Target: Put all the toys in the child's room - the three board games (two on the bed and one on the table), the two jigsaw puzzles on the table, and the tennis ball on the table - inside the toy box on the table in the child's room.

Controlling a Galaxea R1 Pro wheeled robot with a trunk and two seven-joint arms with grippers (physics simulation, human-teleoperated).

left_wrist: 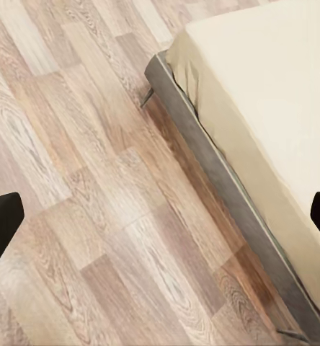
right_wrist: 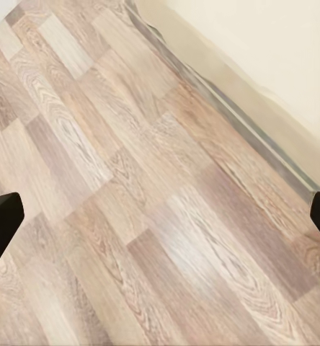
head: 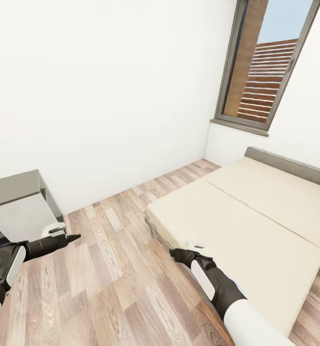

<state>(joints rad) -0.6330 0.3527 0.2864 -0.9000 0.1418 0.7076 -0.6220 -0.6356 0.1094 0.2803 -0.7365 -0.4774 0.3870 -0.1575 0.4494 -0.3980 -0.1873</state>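
In transit in child's room. Bed (head: 256, 216) ahead right, mattress bare where seen; no games in sight. Table (head: 13, 202) corner at left edge. Left gripper (left_wrist: 160, 213) and right gripper (right_wrist: 160, 213) both wide open, empty, over wood floor (head: 116, 269). Game boxes likely light, stiff cardboard, smooth: pinch across short edges, not flat face.

No legible text or markings.

Wide bed (head: 256, 216), bare beige mattress, dark-grey frame, grey headboard, under the window
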